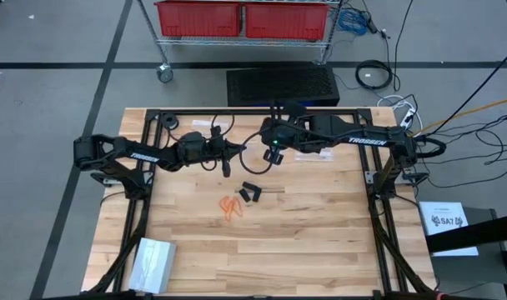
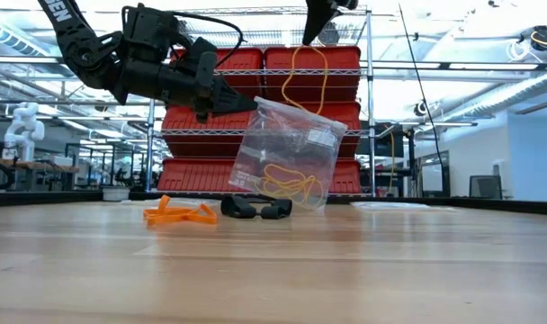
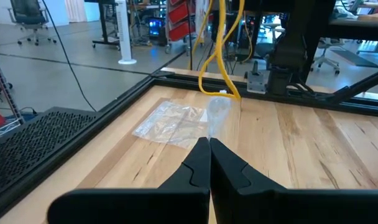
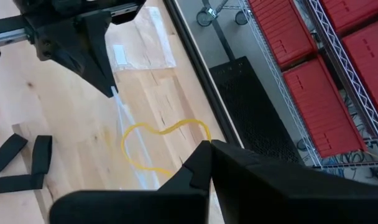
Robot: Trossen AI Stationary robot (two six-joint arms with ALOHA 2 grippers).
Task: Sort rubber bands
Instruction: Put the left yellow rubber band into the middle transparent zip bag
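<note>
1. Drawing a yellow band [image 2: 311,79] up from the bag [image 2: 287,144], by the look of it: right gripper [image 2: 311,31] pinched tight on the loop's top, high over the table [image 2: 273,270], with the loop's lower end near the bag mouth.
2. Holding the bag aloft by its upper corner: left gripper [image 2: 249,106] clamped on the plastic, more yellow bands [image 2: 287,184] pooled at the bottom.
3. Lying sorted on the wood below: orange bands [image 1: 230,207] in a small heap, black bands [image 1: 252,193] just beside them.
4. Lift straight and slowly until the loop clears the mouth, without dragging a second band along.
5. Keep the left grip steady, so as not to swing or tip the bag.
6. Carry the loop to bare wood apart from orange and black, lower close to the surface, then let go to start a third heap.
7. Watch for snagging on the bag's edge; stretched rubber would likely flick away.
</note>
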